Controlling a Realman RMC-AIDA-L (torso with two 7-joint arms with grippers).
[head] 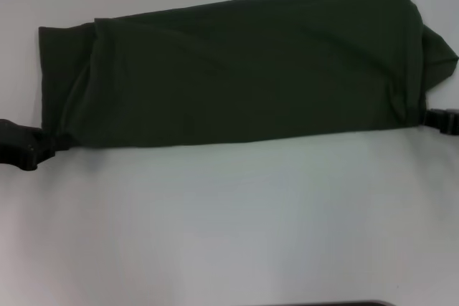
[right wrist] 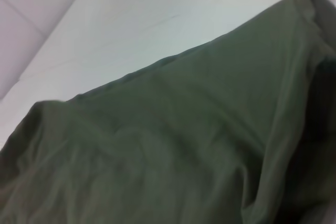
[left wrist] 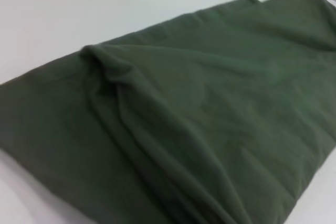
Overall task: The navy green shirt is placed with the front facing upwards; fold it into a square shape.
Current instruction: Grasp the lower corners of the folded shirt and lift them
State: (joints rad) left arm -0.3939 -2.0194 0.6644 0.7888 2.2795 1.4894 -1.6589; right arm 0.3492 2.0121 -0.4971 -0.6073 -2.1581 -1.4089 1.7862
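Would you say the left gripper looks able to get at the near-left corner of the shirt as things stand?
Probably yes: the left gripper already sits at that corner of the navy green shirt, with nothing between them.

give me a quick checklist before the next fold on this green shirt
1. navy green shirt folded into a long band across the white table: ok.
2. Band lies flat: not ok, a ridge and creases show.
3. left gripper at the band's near left corner: ok.
4. right gripper at the near right corner: ok.
5. Both grips on cloth: ok.
6. Square shape reached: not ok, not yet.
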